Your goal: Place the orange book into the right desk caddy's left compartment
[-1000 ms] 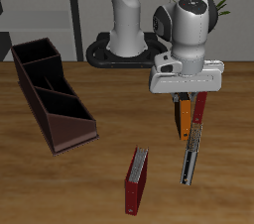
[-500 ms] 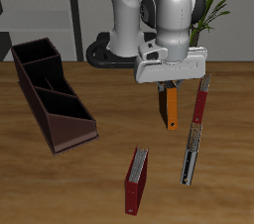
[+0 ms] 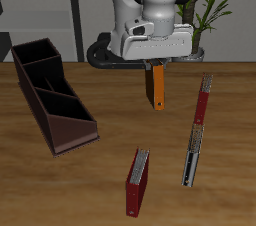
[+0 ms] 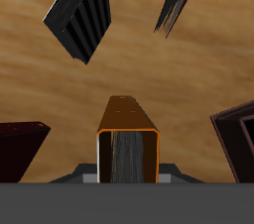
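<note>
Gripper (image 3: 157, 62) clamped on the orange book (image 3: 157, 86), which hangs upright above the table (image 3: 100, 185), clear of the wood. Caddy (image 3: 52, 93) sits well apart, toward the table's side. Dark red hardback (image 3: 137, 181) and thin red-spined book (image 3: 198, 130) are apart, one nearer the front edge, the other at the back right.

Dark red hardback (image 3: 137, 182) stands on its edge apart from thin red-spined book (image 3: 197, 131).
</note>
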Motion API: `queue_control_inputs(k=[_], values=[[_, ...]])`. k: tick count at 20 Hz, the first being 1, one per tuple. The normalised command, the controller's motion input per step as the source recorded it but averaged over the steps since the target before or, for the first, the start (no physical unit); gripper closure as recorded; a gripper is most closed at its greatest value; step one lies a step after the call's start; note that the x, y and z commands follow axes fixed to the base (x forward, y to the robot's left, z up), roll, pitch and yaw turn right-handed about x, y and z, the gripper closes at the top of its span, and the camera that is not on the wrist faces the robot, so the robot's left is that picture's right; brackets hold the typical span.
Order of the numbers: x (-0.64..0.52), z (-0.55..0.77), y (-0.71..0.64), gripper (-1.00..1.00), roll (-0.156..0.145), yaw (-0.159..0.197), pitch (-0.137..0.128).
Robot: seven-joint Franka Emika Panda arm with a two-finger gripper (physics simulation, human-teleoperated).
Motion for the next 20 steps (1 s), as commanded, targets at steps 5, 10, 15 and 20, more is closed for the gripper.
queue_control_inputs(k=[5,10,15,20], values=[[-0.27,0.42,-0.30,1.00,0.028,0.032,0.009],[-0.12,0.33,-0.17,1.00,0.022,0.024,0.012],[-0.07,0.28,-0.23,1.00,0.019,0.027,0.049],[0.09,0.23,-0.39,1.00,0.002,-0.026,0.058]])
